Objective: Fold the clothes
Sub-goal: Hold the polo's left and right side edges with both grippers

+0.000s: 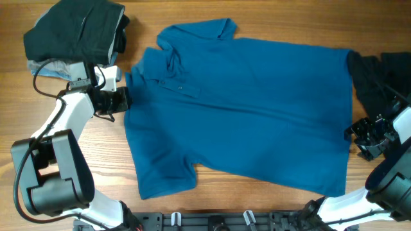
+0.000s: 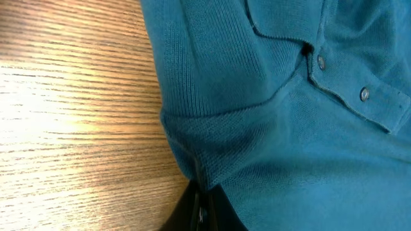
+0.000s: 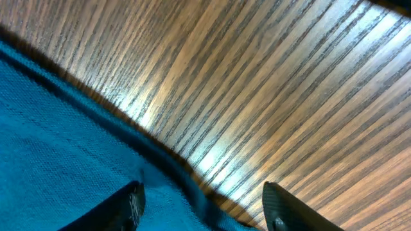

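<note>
Sleeve (image 1: 164, 176): nearest the robot's base, lying flat on the wooden table (image 1: 96, 154) and not held.
Left gripper (image 2: 200, 210): clenched on a pinch of the polo shirt (image 1: 244, 109) at its shoulder-side edge. The left wrist view shows the knit puckering down into the closed fingers.
Right gripper (image 3: 202, 192): released, its fingers (image 3: 128, 202) spread either side of the hem edge, with bare wood just beyond; it grasps nothing.
Shirt position: spread face up across the middle of the table, with the collar (image 1: 192, 32) toward the far left and the hem (image 1: 343, 128) toward the right.
Fabric: soft, light knit by the look of it. It will likely drape and stretch rather than hold a line, and drag a little on the wood.
Where to hold: probably seamed edges such as the shoulder, sleeve cuff and hem corners, where the cloth is doubled and less likely to slip out of a pinch.
Dark garment (image 1: 376, 77): at the far right, touching or just under the shirt's hem.
Dark pile (image 1: 77, 29): at the far left corner, clear of the shirt.
</note>
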